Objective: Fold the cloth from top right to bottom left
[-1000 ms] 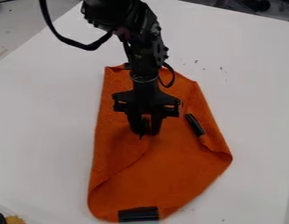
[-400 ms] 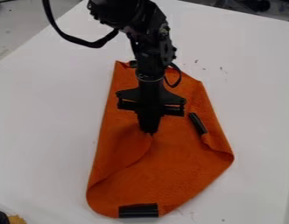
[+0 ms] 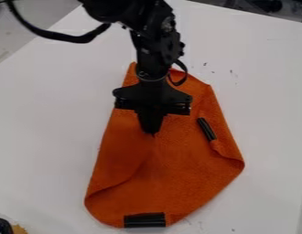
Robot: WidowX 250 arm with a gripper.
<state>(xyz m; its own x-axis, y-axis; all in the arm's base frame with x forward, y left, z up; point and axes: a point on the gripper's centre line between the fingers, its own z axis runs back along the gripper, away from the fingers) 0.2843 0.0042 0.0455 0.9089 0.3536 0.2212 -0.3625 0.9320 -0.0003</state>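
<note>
A: Item under observation, and where?
B: An orange cloth (image 3: 178, 160), lying on the white table (image 3: 49, 123) around the middle of the camera view, reaching down to near the bottom edge.
A: Orientation?
B: Long axis runs top to bottom, leaning slightly so that the lower end sits further left. The upper end is the narrower; the left edge slants down and outward to a rounded lower-left bend.
A: Right side?
B: It slopes outward to a blunt corner low on the right, then cuts back down-left to the bottom end. A turned-in edge curls near that corner.
A: Folds elsewhere?
B: One layer is turned over from the left; its curved edge rises from the lower-left bend toward the fingertips.
A: Dark pieces?
B: Two. One black strip (image 3: 207, 129) lies tilted on the right part, its top end leaning left; a second black strip (image 3: 144, 220) lies crosswise at the bottom end.
A: Tool state?
B: Black gripper (image 3: 152, 132) points down over the cloth, left of the tilted strip. Fingers are together, with cloth pinched at the tips.
A: Arm?
B: The black arm (image 3: 154, 50) enters from the top edge, a cable (image 3: 67, 37) looping at its left.
</note>
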